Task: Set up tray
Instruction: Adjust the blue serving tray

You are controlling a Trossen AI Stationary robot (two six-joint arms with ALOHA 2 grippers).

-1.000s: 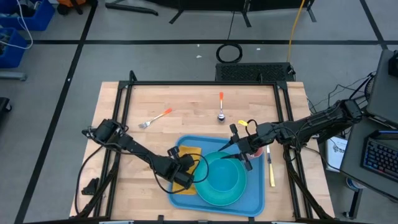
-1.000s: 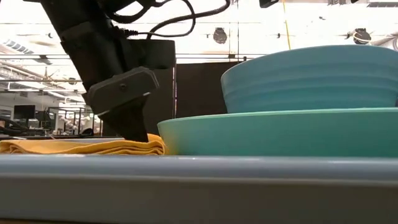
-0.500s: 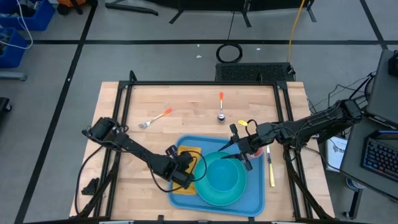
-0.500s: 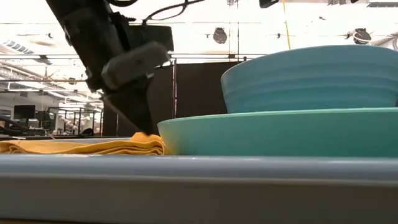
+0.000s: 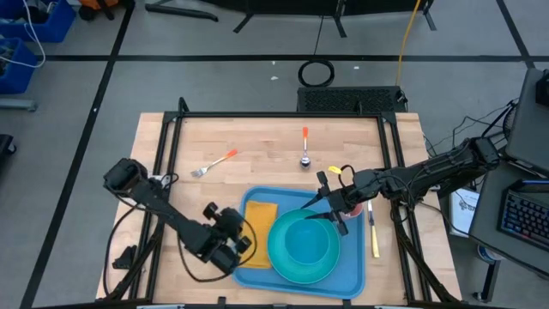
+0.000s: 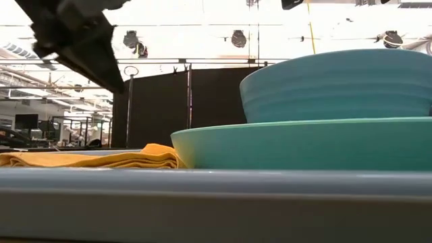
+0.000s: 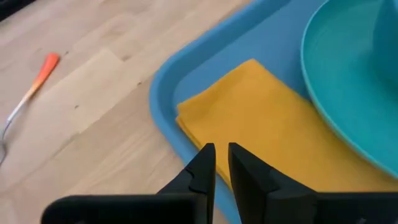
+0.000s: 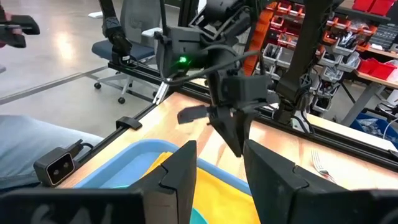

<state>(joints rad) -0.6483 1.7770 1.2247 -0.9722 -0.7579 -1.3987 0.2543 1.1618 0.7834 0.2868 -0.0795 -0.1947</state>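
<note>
The tray (image 5: 257,268) is partly hidden by plate (image 5: 302,249) and napkin (image 5: 260,232); beside it, the left pincer (image 7: 221,163) is held narrow and empty; the right pincer (image 8: 220,163), above the tray, is held part open, empty.

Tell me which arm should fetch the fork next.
Left. The left gripper hangs empty beside the tray's left edge, on the same side of the table as the fork. The right gripper hovers over the bowl, farther away.

The tray (image 5: 352,270), large, blue, rectangular with a raised rim, lies flat at six o'clock on my surface (image 5: 257,142).
</note>
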